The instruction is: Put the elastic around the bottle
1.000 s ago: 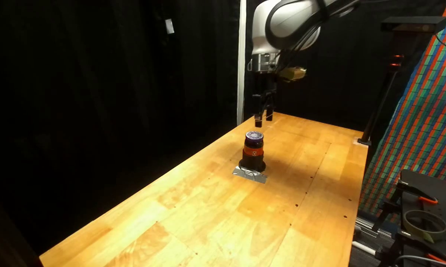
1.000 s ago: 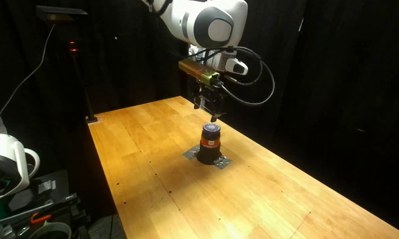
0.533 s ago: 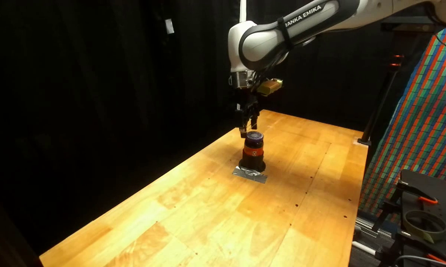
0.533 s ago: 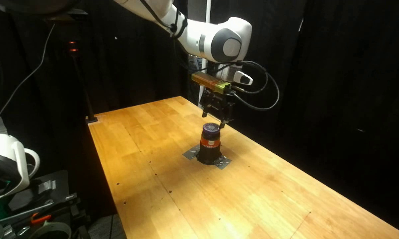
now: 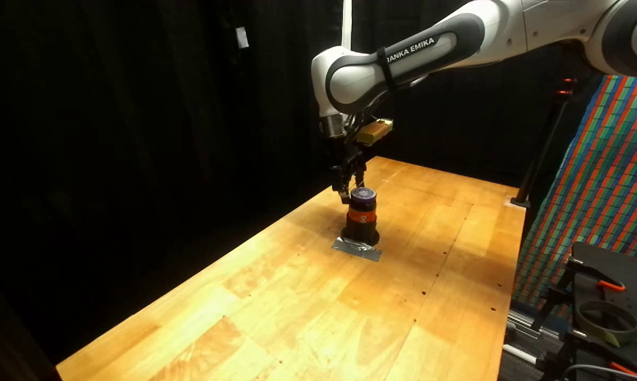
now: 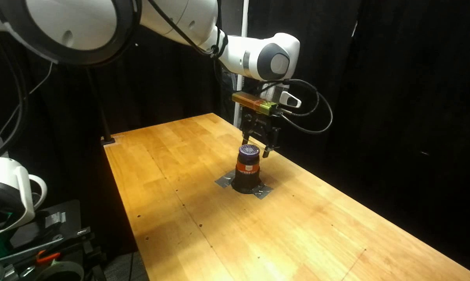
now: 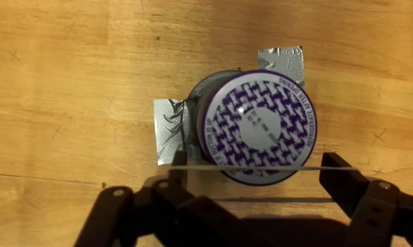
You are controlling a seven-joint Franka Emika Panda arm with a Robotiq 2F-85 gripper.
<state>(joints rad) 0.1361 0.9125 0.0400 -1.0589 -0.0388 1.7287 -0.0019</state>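
The bottle (image 5: pixel 361 216) stands upright in a dark base on the table in both exterior views (image 6: pixel 247 168). It has an orange label and a purple-and-white patterned lid, which fills the middle of the wrist view (image 7: pixel 260 127). My gripper (image 5: pixel 353 191) is open and points down just beside the bottle at about lid height; it also shows open in an exterior view (image 6: pixel 255 149) and the wrist view (image 7: pixel 254 163). A thin pale elastic (image 7: pixel 209 167) is stretched between its two fingers. In the wrist view one strand crosses over the lid's lower edge; a second strand runs below it.
Silver tape strips (image 5: pixel 356 250) hold the base to the wooden table (image 5: pixel 297 317); they also show in the wrist view (image 7: pixel 170 130). A black stand (image 5: pixel 546 143) rises at the table's far corner. A side table holds a tape roll (image 5: pixel 607 323).
My gripper has come down and across to beside the bottle, moving left in an exterior view, with the elastic still stretched on its fingers. The bottle has not moved.
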